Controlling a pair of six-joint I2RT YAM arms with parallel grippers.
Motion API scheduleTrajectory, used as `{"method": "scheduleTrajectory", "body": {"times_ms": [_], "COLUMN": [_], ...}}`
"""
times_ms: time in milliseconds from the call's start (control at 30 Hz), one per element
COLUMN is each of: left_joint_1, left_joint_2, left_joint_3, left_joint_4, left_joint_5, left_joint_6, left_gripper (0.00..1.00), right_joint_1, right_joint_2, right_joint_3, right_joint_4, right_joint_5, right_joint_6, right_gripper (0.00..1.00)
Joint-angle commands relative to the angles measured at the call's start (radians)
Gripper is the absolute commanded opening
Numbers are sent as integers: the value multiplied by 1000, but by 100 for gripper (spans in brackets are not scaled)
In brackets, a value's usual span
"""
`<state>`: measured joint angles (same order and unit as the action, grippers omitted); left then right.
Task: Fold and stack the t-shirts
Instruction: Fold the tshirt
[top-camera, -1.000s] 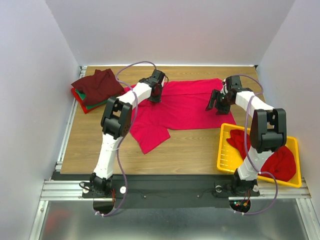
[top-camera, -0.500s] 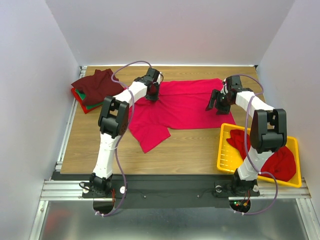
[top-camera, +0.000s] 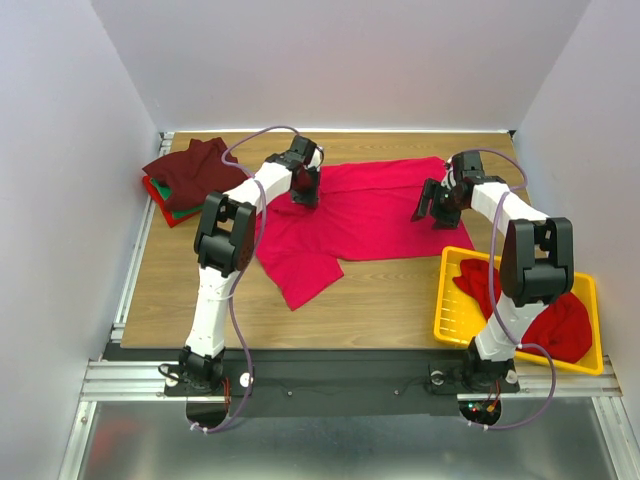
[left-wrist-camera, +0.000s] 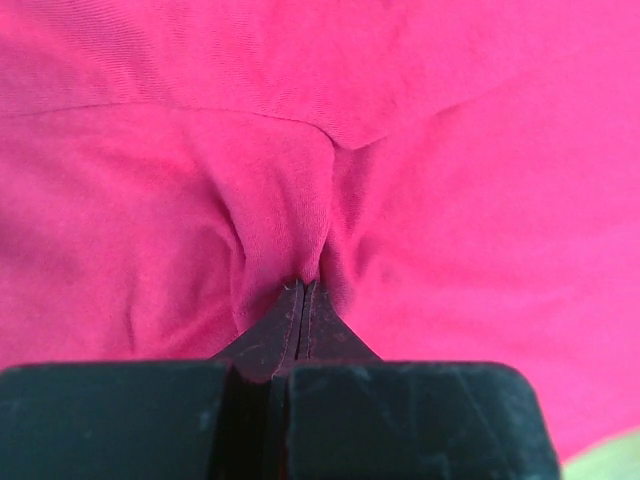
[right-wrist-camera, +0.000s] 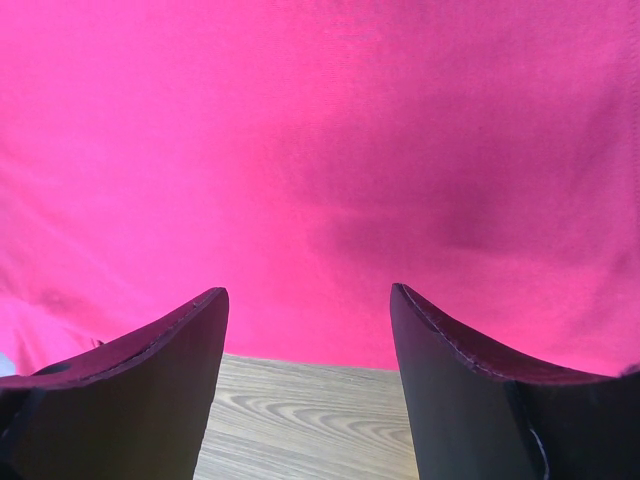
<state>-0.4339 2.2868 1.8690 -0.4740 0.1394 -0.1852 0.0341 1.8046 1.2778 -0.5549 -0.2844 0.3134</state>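
A bright crimson t-shirt (top-camera: 355, 215) lies spread on the wooden table, one sleeve reaching toward the front. My left gripper (top-camera: 305, 197) is shut on a pinched fold of this shirt (left-wrist-camera: 280, 240) near its upper left part, the cloth bunching between the closed fingertips (left-wrist-camera: 285, 310). My right gripper (top-camera: 428, 213) is open over the shirt's right edge; its fingers (right-wrist-camera: 150, 350) frame the hem (right-wrist-camera: 320, 250) and bare wood. A stack of folded shirts (top-camera: 190, 178), dark maroon on top with green and red beneath, sits at the back left.
A yellow slotted tray (top-camera: 450, 300) at the front right holds more crumpled red shirts (top-camera: 545, 320). White walls close in the table on three sides. A metal rail runs along the table's left edge.
My left gripper's fingers have hardly moved, and the shirt's left sleeve has shifted slightly to the front. The right arm has not visibly moved.
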Motion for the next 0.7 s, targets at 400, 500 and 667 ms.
{"method": "scheduleTrajectory", "body": {"times_ms": [400, 500, 667], "left_joint_1": [14, 14, 14], "left_joint_2": [-36, -36, -23], "left_joint_3": [111, 105, 101], "left_joint_4": [-137, -141, -163], "left_joint_5": [150, 183, 246], "left_joint_6": [-111, -117, -119], "left_gripper": [0, 0, 0], "right_joint_1": [6, 4, 6], "right_joint_2": [-67, -68, -68], "right_joint_3": [-3, -6, -8], "right_joint_4": [15, 16, 16], "right_joint_5": [11, 11, 7], "right_joint_6": [-5, -4, -4], "right_gripper": [72, 72, 72]}}
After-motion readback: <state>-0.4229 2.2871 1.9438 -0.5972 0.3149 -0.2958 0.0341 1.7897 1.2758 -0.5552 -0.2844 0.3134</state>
